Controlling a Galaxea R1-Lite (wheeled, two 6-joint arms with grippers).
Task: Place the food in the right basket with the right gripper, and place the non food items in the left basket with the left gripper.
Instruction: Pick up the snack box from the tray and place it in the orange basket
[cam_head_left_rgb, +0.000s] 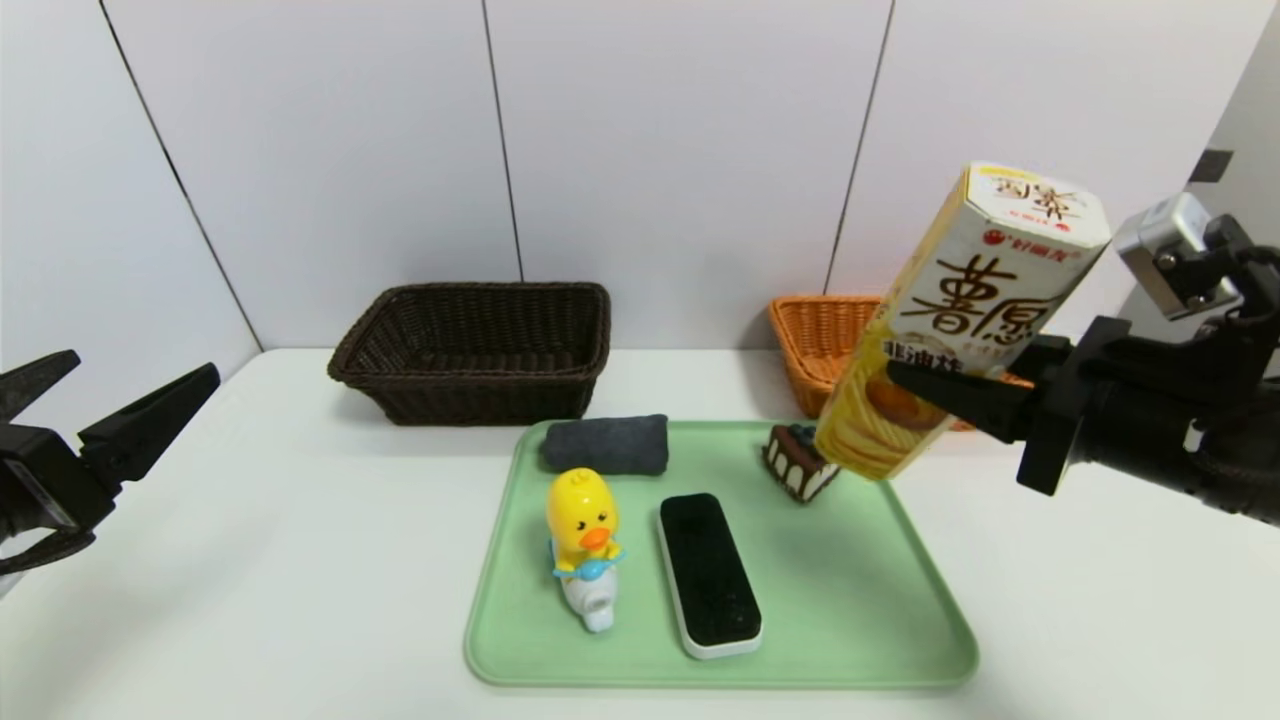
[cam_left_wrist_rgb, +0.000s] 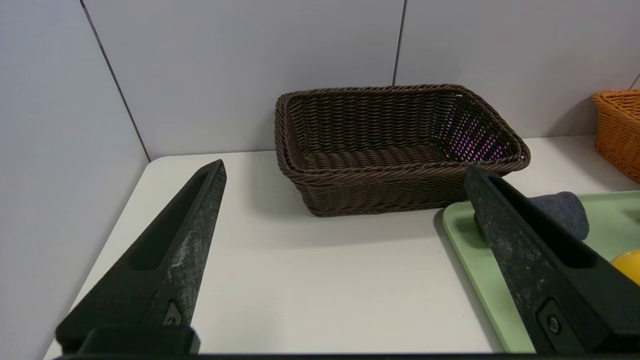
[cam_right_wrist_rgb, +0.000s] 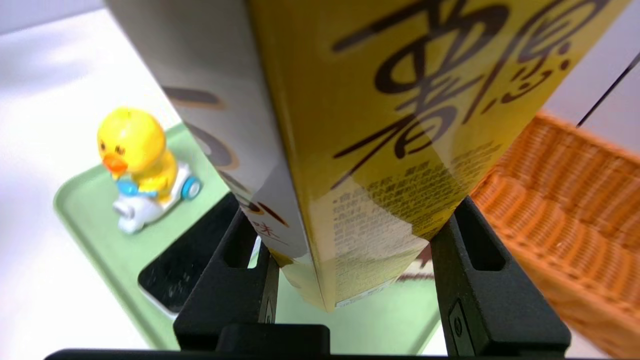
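Note:
My right gripper (cam_head_left_rgb: 905, 385) (cam_right_wrist_rgb: 355, 210) is shut on the tall yellow-and-white snack box (cam_head_left_rgb: 960, 320) (cam_right_wrist_rgb: 380, 125). It holds the box tilted in the air above the tray's far right corner, in front of the orange right basket (cam_head_left_rgb: 820, 340) (cam_right_wrist_rgb: 560, 210). On the tray lie the chocolate cake wedge (cam_head_left_rgb: 798, 462), the yellow duck toy (cam_head_left_rgb: 583, 530) (cam_right_wrist_rgb: 137, 160), the dark grey rolled cloth (cam_head_left_rgb: 606, 444) (cam_left_wrist_rgb: 562, 210) and the black-topped eraser (cam_head_left_rgb: 708, 573) (cam_right_wrist_rgb: 185, 265). The dark brown left basket (cam_head_left_rgb: 475, 350) (cam_left_wrist_rgb: 400, 150) holds nothing. My left gripper (cam_head_left_rgb: 140, 365) (cam_left_wrist_rgb: 345, 167) hangs open at the table's left edge.
The green tray (cam_head_left_rgb: 850, 600) (cam_left_wrist_rgb: 475, 250) sits at the middle front of the white table (cam_head_left_rgb: 280, 560). Both baskets stand along the back, against the white wall panels. The right basket is partly hidden behind the snack box.

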